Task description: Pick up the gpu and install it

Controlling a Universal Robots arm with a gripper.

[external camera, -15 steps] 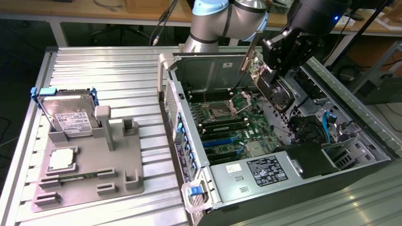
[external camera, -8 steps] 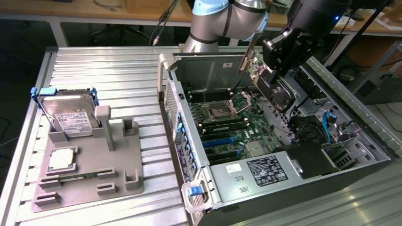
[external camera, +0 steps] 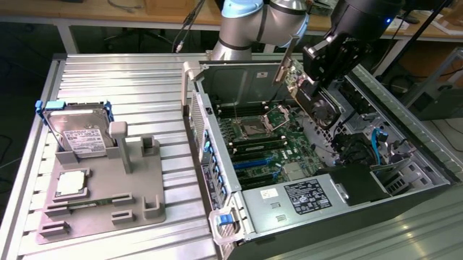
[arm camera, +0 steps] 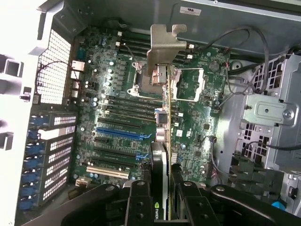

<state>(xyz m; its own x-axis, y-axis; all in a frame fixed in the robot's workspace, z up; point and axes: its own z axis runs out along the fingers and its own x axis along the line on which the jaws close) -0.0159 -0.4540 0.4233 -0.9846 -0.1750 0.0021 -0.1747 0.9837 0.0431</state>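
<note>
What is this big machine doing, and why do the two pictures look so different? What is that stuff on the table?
It is a robot arm with a gripper, a two-fingered claw. One picture comes from a camera off the arm; the other from a camera on the arm's wrist, looking down past the gripper. The gripper is shut on the gpu, a dark flat computer card with a silver end bracket, held over the green motherboard of an open computer case. On the metal table, at the exterior view's left, a gray holder carries a silver hard drive standing on edge.
</note>
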